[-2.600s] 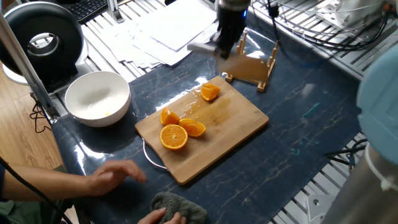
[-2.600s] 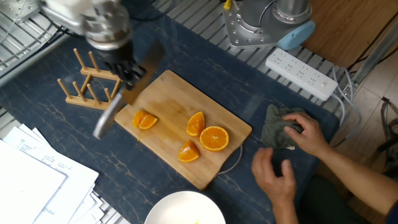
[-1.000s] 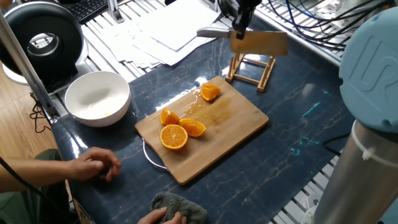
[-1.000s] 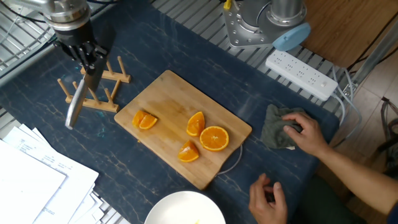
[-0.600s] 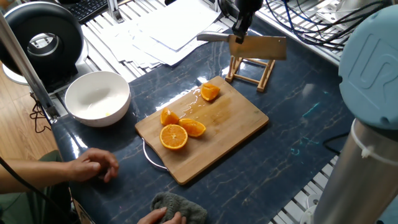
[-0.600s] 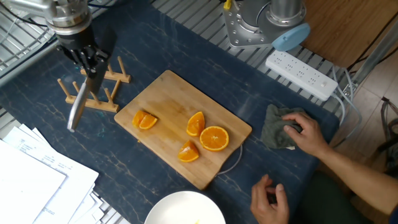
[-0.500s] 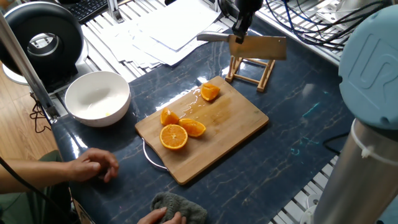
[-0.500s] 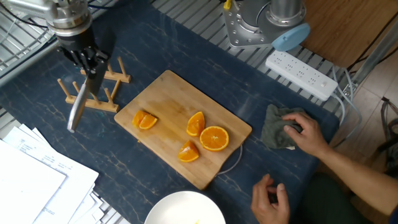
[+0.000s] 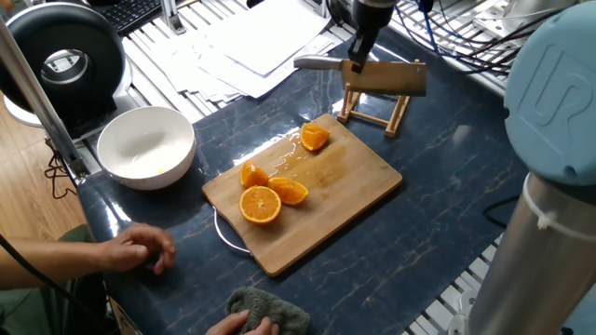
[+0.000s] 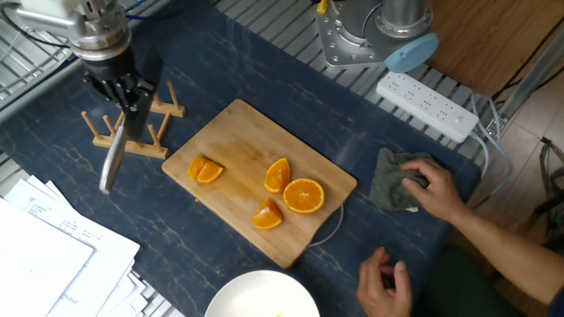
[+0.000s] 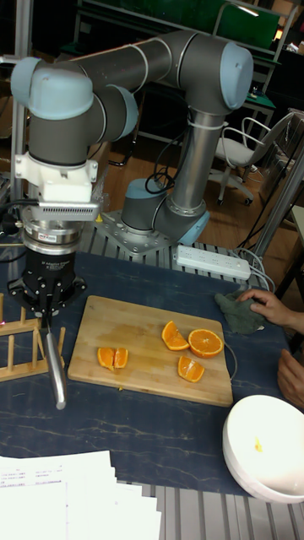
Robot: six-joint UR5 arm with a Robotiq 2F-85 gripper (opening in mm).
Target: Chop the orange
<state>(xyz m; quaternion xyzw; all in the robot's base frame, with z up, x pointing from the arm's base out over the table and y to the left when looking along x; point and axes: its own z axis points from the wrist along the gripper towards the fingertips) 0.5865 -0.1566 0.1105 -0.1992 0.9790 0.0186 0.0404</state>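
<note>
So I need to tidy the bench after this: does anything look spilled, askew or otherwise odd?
Little stands out. A wet patch glistens on the cutting board beside the cut orange, probably juice. The gripper holds the knife over the wooden rack, off the board. The other pieces lie neatly on the board.

The cutting board (image 10: 261,180) is lying mid-table, with the wooden rack (image 10: 132,123) standing just off one end. The gripper (image 10: 123,88) is hanging over that rack, gripping a knife (image 10: 119,145) clear of the board. The orange (image 10: 205,170) is sitting alone near the rack end; the round half (image 10: 304,195) and two wedges are clustering toward the opposite end. The bowl (image 9: 146,146) is resting beside the board, a cloth (image 10: 394,182) beyond its far end.
</note>
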